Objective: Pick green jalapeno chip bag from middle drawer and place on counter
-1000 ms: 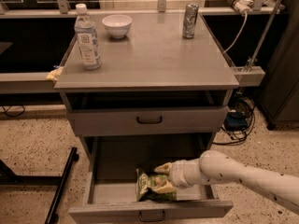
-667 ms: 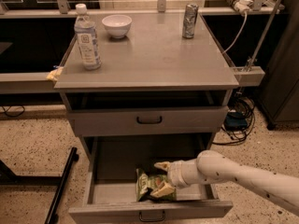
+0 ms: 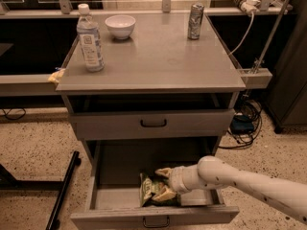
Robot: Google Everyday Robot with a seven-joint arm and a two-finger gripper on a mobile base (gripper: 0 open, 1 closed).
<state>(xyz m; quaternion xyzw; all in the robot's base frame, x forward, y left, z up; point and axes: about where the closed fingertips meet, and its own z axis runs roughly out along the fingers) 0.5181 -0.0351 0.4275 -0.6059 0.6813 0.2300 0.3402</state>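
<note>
Grey counter (image 3: 158, 61), open middle drawer (image 3: 115, 169), gripper (image 3: 162, 182) inside spread over green jalapeno chip bag (image 3: 149, 191), print unreadable

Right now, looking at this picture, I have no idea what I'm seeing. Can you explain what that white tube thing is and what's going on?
The white tube is a robot arm reaching in from the right. There is only one picture, looking down at a grey cabinet from the front. At the arm's tip is its gripper, down inside the open middle drawer, right at the green jalapeno chip bag. It does not have hold of the bag. On the counter stand a water bottle, a white bowl and a can.
</note>
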